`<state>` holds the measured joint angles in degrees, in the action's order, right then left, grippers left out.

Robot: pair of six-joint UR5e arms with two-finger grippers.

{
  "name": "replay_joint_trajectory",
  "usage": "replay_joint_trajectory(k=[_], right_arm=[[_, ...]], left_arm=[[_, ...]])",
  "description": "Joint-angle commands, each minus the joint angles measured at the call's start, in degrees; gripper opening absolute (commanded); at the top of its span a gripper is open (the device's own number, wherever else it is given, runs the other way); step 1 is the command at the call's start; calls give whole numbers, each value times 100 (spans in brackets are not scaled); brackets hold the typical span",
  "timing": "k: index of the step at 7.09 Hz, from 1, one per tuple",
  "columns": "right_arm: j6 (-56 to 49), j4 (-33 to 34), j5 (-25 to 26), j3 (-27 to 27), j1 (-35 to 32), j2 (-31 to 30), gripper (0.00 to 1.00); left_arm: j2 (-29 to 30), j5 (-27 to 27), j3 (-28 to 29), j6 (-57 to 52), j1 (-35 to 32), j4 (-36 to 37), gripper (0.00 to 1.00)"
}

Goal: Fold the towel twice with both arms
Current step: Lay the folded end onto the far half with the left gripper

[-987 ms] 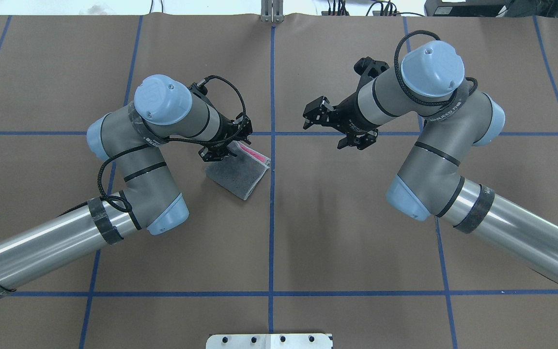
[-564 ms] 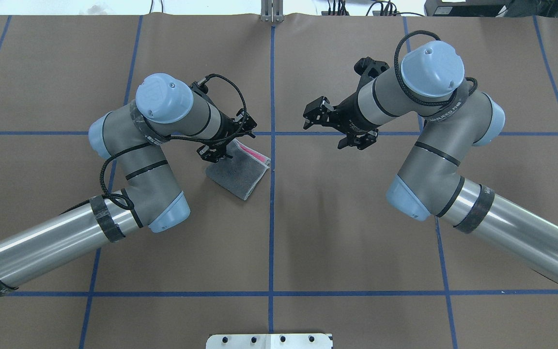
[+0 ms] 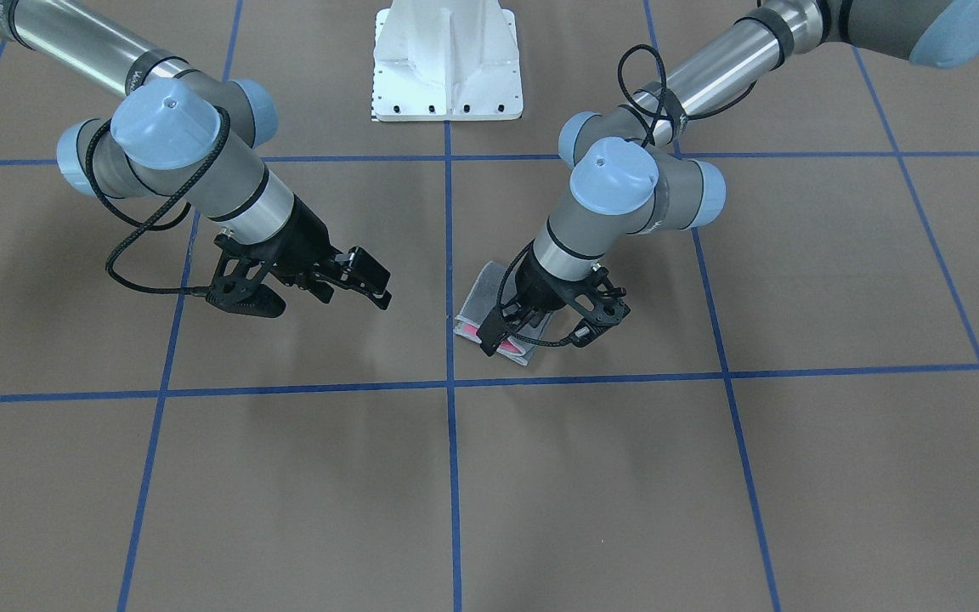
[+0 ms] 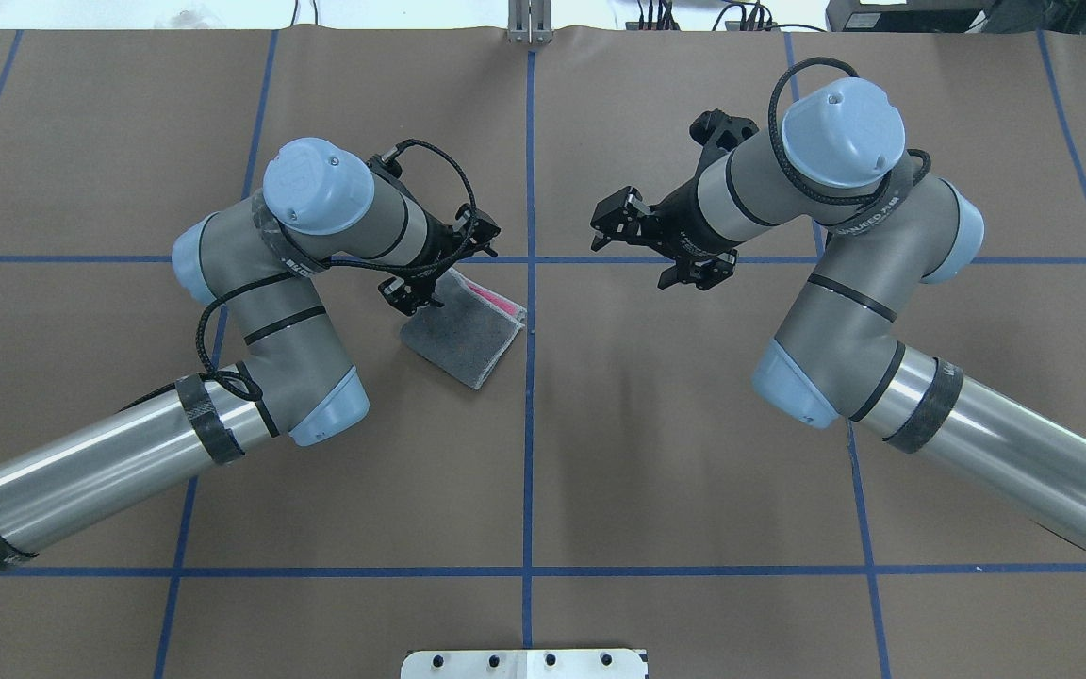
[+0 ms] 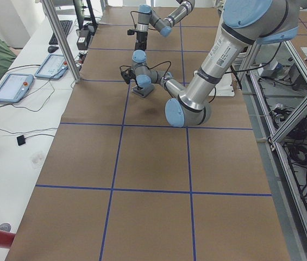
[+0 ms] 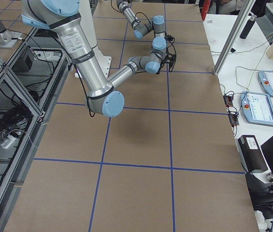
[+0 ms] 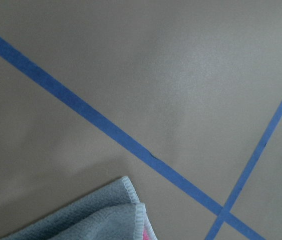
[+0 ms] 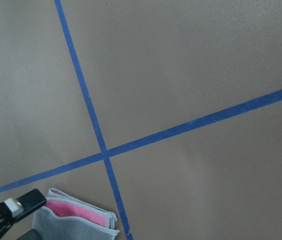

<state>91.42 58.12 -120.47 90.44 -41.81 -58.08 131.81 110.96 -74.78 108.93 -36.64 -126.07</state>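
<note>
Two pincers, one towel, one taped table cover; entries run from the robot's side outward.

Item 1, towel [image 4: 460, 338]: lies flat on the brown table cover [image 4: 600, 443], just below the left pincer and on its robot-ward side. It is a small compact rectangle, dark grey face up, with light trim at the edges. A pink strip [image 4: 492, 296] peeps out along the far edge, and the right wrist view shows stacked edges on that side. Position and outline match the pictures of a second ago, so nothing has dragged it.

Item 2, left pincer [image 4: 439, 266]: jaws spread wide, holding nothing, poised over the towel's far left corner. Change noted: across the last second it has drawn up and back off the cloth a little, and more of that corner now shows beneath it. The front-facing view does not settle whether a fingertip brushes the pink strip.

Item 3, blue tape cross [image 4: 531, 259]: just beside the left pincer, on the side toward the right pincer. The towel's right corner comes close to the tape line running robot-ward from it.

Item 4, right pincer [image 4: 651, 247]: jaws apart, empty, hanging in the air across the centre line, well apart from the towel. It is unmoved over the same second.

Assessment: the release reads as the end of the second fold. Both folds look laid and the bundle holds its shape unaided. What seems left is for the pincers to clear away without snagging the top layer.
</note>
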Motion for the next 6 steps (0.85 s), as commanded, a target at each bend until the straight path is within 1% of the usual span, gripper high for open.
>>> replay_joint_trajectory(k=[1, 2, 4, 6], right_arm=[[-2, -2, -3, 0, -3, -10, 100], [-10, 7, -12, 17, -20, -10, 100], [-10, 7, -47, 35, -56, -28, 100], [-10, 7, -56, 53, -73, -45, 100]], left_arm=[[64, -4, 182, 23, 8, -155, 100], [142, -4, 252, 14, 8, -164, 100], [371, -13, 568, 14, -10, -251, 100], [477, -22, 928, 14, -45, -592, 100]])
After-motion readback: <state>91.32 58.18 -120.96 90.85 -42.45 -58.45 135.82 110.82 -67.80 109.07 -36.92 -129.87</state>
